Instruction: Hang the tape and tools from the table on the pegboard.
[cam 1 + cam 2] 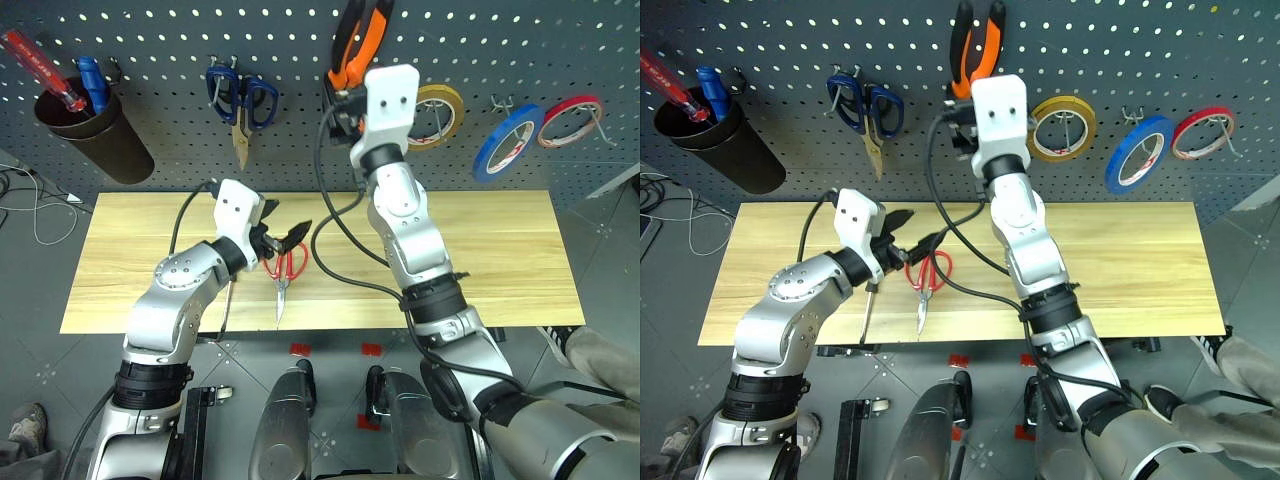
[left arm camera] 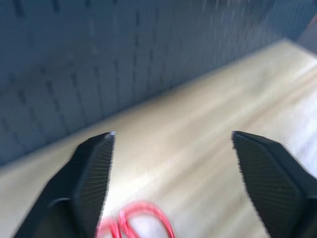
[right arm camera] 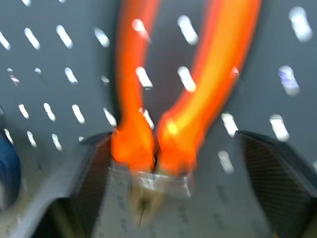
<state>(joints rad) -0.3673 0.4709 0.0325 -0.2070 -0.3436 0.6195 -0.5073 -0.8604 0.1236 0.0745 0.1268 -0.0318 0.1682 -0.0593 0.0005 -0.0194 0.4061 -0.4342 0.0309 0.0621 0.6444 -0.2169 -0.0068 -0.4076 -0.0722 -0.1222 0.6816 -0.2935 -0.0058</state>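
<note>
Left gripper jaws wide above scissors, right gripper wide, pliers blurred

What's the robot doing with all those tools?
It's hanging tools on the pegboard. The pliers already hang there, with the open right gripper just below them, not gripping. The blue tape is on its hook too. The open left gripper is above the red scissors, which lie on the table beside the screwdriver.

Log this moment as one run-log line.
left pincer: open, above red scissors on table | right pincer: open, at pliers on pegboard | blue tape: hung
</note>
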